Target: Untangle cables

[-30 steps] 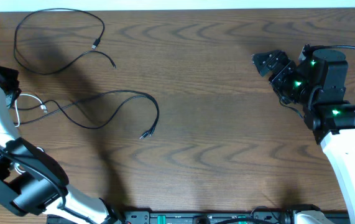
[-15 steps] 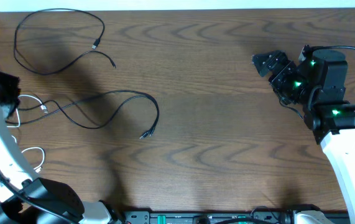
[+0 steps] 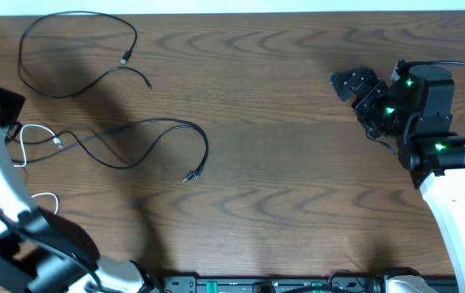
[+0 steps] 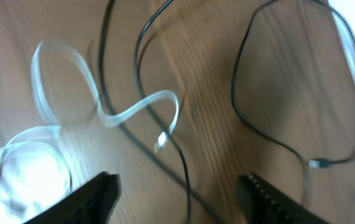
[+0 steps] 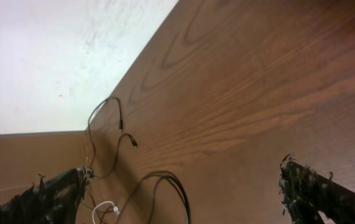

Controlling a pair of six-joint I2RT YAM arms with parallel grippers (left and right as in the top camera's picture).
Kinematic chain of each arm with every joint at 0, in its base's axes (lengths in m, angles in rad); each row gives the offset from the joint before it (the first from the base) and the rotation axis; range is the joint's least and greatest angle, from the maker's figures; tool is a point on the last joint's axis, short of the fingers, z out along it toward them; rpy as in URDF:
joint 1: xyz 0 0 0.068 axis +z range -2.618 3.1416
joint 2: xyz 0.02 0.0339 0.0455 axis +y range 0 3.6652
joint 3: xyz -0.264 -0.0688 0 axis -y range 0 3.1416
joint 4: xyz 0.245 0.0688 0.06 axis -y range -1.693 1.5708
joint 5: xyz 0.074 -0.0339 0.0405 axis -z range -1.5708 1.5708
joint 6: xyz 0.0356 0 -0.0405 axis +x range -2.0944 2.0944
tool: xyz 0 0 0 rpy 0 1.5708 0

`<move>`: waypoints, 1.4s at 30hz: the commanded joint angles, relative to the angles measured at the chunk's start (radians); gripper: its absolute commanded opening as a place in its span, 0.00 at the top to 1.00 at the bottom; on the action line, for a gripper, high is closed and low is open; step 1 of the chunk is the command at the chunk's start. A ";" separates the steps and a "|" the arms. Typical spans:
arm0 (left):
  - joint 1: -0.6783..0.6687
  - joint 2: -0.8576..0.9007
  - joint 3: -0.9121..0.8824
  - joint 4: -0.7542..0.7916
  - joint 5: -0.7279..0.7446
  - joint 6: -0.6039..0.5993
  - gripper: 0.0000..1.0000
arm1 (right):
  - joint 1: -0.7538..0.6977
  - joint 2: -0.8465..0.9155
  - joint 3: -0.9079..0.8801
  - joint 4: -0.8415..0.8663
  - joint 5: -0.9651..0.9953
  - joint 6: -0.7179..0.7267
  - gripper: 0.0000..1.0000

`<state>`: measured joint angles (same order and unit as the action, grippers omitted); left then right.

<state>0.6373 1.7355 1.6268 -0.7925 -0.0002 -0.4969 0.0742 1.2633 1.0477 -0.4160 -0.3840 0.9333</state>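
Observation:
Two long black cables lie at the table's left: a wide loop (image 3: 22, 49) at the back and a longer run (image 3: 206, 146) that ends in plugs near the middle. A white cable (image 3: 22, 145) lies in loops at the far left, crossed by the second black cable. My left gripper (image 3: 2, 114) hovers over that crossing and is open with nothing held. In the left wrist view its fingers (image 4: 96, 194) stand wide apart above the white cable (image 4: 133, 112), and a black cable (image 4: 186, 186) runs on the table between them. My right gripper (image 3: 348, 81) is open far to the right, over bare wood.
The wooden table (image 3: 281, 187) ends at a white wall along the back. Both arm bases and a black rail (image 3: 265, 285) sit along the front edge. A thick black lead (image 3: 460, 63) runs off the right arm.
My left gripper has gone from shut to open and the left arm's lower links have swung. The white cable lies on the table. The right arm has not moved.

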 commanded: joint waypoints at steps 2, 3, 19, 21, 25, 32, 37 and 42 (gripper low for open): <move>0.001 0.151 -0.005 0.111 -0.020 0.319 0.19 | 0.000 -0.001 0.003 -0.043 0.008 -0.015 0.01; 0.002 0.182 -0.005 0.131 -0.020 0.377 0.18 | 0.000 -0.001 0.003 -0.053 0.008 -0.015 0.01; 0.049 0.401 -0.005 0.255 -0.019 0.512 0.55 | 0.000 -0.001 0.003 -0.044 0.045 -0.014 0.01; 0.059 0.401 -0.004 0.240 -0.019 0.512 0.61 | 0.000 -0.001 0.003 -0.044 0.046 -0.014 0.01; 0.063 0.391 -0.004 0.222 -0.007 0.511 0.93 | 0.000 -0.001 0.003 -0.044 0.045 -0.014 0.01; 0.063 0.234 -0.004 0.193 0.090 0.472 0.93 | 0.000 -0.001 0.003 -0.044 0.045 -0.015 0.01; 0.063 0.100 -0.004 0.053 0.090 0.469 0.92 | 0.000 -0.001 0.003 -0.044 0.045 -0.015 0.01; 0.065 0.070 -0.005 -0.044 0.082 0.432 0.93 | 0.000 -0.001 0.003 -0.045 0.040 -0.015 0.01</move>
<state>0.6987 1.8023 1.6257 -0.8307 0.0811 -0.0391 0.0742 1.2633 1.0477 -0.4599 -0.3458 0.9314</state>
